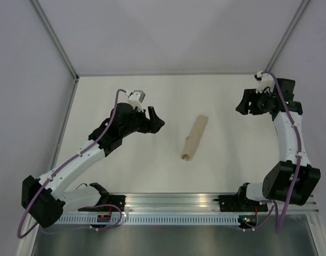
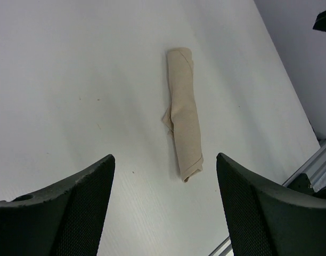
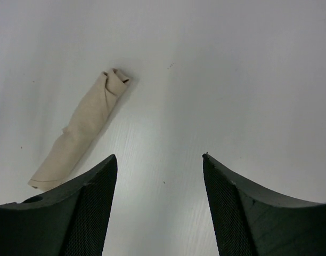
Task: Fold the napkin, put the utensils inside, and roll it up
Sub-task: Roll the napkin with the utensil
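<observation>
- The left fingers [image 2: 72,208] are two dark, textured pads standing wide apart with nothing between them; they hang above the surface [image 1: 152,96] and touch nothing.
- The right fingers [image 3: 72,213] are also spread wide and empty, raised over bare white surface.
- In the left wrist view, the napkin [image 2: 184,117] lies just beyond the gap between the fingers as a tight beige roll, with its nearer end closer to the finger on the right of that picture.
- In the right wrist view, the roll sits up and to the left of the fingers, apart from them. Its spiral end faces up in that picture.
- A small corner of cloth sticks out from one side of the roll about halfway along.
- We cannot tell what the roll holds inside.
- From above, the napkin lies flat on the surface between the two arms, closer to the left fingers than to the right ones. It lies slanted, its far end leaning toward the right arm [image 1: 291,144].
- The left arm [image 1: 83,157] reaches inward toward the roll, while the right arm bends up along the right edge with its fingers near the far right corner.
- A metal rail [image 1: 173,201] runs along the near edge, carrying both arm bases.
- Pale grey walls enclose the white surface.
</observation>
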Motion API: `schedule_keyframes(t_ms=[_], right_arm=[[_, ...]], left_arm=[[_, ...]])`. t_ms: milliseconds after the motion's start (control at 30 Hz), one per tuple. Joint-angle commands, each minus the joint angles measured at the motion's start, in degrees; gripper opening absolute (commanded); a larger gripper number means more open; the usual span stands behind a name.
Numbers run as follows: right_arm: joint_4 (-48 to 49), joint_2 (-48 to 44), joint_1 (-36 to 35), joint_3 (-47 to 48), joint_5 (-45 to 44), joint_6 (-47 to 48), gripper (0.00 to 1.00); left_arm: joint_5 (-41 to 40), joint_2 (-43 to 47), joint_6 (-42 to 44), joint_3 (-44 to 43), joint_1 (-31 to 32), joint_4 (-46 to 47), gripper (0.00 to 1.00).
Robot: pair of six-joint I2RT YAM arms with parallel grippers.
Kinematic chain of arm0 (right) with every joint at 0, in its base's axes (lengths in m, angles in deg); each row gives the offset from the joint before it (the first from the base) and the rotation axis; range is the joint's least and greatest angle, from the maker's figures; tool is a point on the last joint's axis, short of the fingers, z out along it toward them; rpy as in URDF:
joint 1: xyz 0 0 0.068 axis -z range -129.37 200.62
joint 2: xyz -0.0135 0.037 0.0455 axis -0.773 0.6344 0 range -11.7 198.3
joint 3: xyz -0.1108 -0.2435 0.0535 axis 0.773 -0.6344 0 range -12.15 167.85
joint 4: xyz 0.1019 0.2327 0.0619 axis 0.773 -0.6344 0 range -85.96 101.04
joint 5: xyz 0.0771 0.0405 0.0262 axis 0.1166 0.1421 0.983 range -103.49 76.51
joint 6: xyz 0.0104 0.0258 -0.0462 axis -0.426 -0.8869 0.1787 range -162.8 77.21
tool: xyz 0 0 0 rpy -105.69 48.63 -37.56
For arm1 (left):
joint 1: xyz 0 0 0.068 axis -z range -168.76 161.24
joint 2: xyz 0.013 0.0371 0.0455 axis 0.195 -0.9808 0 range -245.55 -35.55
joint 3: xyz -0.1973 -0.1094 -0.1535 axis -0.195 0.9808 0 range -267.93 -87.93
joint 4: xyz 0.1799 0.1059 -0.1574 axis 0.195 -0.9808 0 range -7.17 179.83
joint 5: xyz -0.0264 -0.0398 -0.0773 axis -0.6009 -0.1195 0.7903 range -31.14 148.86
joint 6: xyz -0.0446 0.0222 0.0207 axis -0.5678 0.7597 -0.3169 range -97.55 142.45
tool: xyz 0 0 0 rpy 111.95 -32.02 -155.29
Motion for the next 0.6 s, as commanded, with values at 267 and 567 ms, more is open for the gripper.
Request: schedule_keyframes(t_ms=[267, 567], right_arm=[[5.55, -15.08, 6.19, -12.4, -3.83, 0.37, 0.77], [7.57, -15.07, 6.19, -13.63, -3.65, 0.81, 0.8]], left_arm=[[4.67, 5.4, 5.45, 3.17, -1.55, -1.06, 0.82], [6.07, 5.31, 5.89, 3.53, -1.55, -0.54, 0.82]])
